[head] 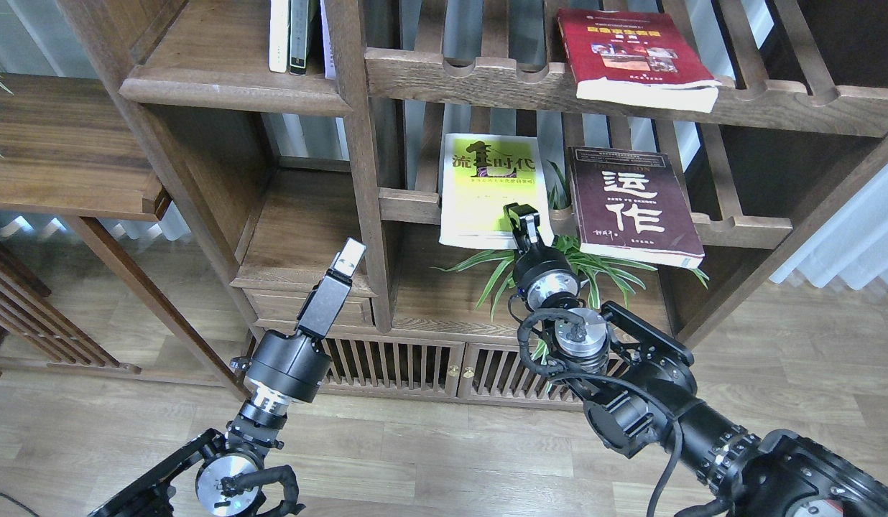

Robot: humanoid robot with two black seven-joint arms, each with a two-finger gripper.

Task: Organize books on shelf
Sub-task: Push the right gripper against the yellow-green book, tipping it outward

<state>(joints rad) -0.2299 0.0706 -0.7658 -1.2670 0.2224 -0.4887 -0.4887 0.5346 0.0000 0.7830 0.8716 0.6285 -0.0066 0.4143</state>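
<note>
The task looks to be at its start: none of the three loose books has reached the solid shelf at upper left, where a few upright books already stand at its right end against the post. Working across from the left, the left gripper is raised in front of the lower cubby, forearm angled up and to the right, wrist pointing at the middle post; its fingers appear pressed together and hold nothing, well apart from any book. Right of the post, the yellow-green book lies cover-up on the lower slatted rack, its bottom edge overhanging the front rail. The right gripper reaches up from the lower right, arm stretched and wrist tilted, with its tips at the book's lower right corner; they look to be closing on or just touching that edge, but whether they pinch it cannot be told from here. A potted plant spreads its leaves behind the wrist. Just beside it, the maroon book rests on the same rack, and the red book lies on the upper slatted rack. The step in hand seems to be taking the yellow-green book; next it would need a firm grip on the corner, a lift clear of the rail, then a carry leftward past the post.
</note>
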